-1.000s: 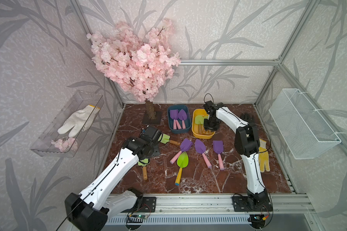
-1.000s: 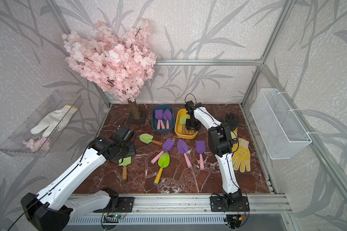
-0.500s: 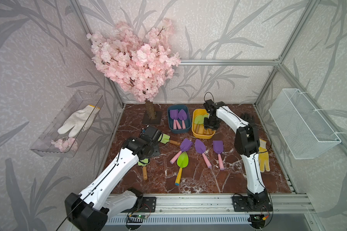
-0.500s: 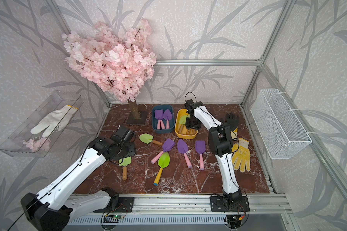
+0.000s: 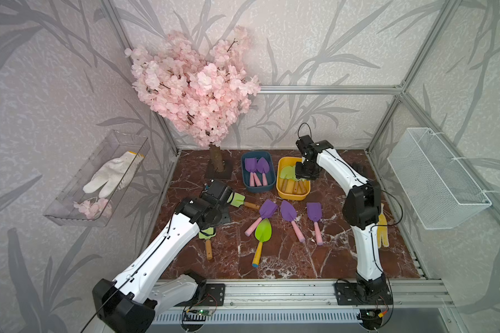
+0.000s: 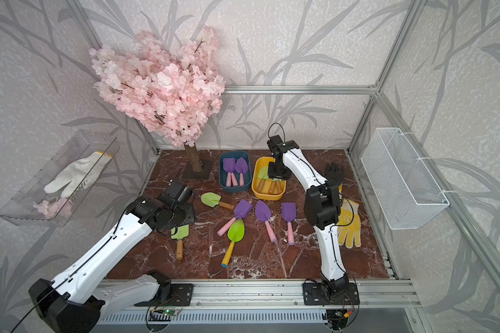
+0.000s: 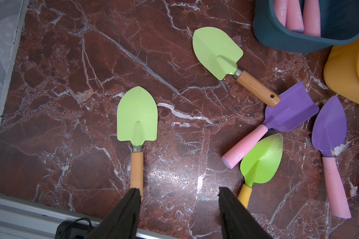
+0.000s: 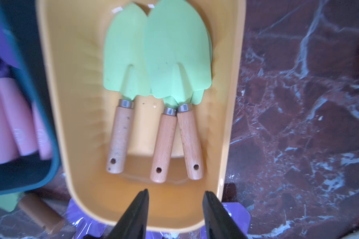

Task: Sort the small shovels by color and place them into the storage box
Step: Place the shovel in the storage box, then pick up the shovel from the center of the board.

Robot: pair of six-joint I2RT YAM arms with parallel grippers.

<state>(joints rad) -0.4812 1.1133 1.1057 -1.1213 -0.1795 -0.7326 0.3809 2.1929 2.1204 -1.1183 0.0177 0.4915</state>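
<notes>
In both top views you have three purple shovels (image 5: 287, 211) and three green shovels (image 5: 262, 231) loose on the surface (image 5: 286, 259). The blue box (image 5: 257, 188) and the yellow box (image 5: 291, 197) sit side by side behind them. Your right end effector (image 5: 306, 177) hangs over the yellow box, and the left arm reaches toward the loose green ones.

In the left wrist view the left end effector (image 7: 177, 191) stands apart and empty. A wooden-handled green shovel (image 7: 137, 115) lies with its handle end just beside one fingertip. I judge that to be your next pick: centre the gap over the handle and turn square to it. Then descend until the tips nearly meet the surface, and only then clamp.

In the right wrist view the right end effector is also apart and holds nothing. It sits above three sorted shovels (image 8: 176, 51) lying in the yellow box — lift straight up past the rim before you swing toward the purple ones.
</notes>
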